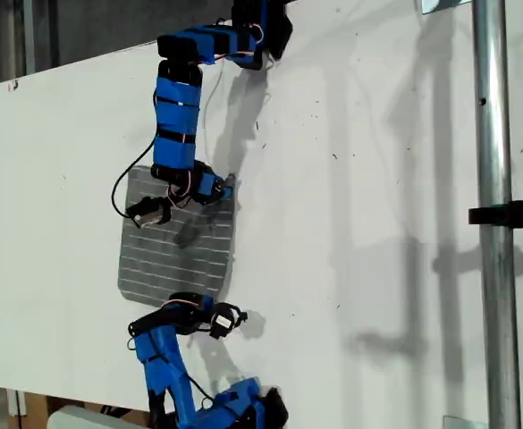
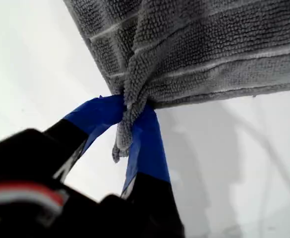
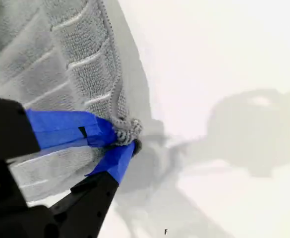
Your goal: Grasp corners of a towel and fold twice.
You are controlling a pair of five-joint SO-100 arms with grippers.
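One towel [image 1: 179, 250], grey with thin white stripes, lies flat on the white table [image 1: 377, 223], between two blue arms. My first gripper [image 2: 130, 124] is clamped on one of the towel's corners [image 2: 127, 119], the cloth bunched into a twist between its blue-taped fingers [image 2: 147, 148]. My second gripper [image 3: 117, 141] pinches another corner [image 3: 126, 130], only a small nub of fabric showing past the tips. The wrist views are too close to say fairly which arm in the exterior view is which.
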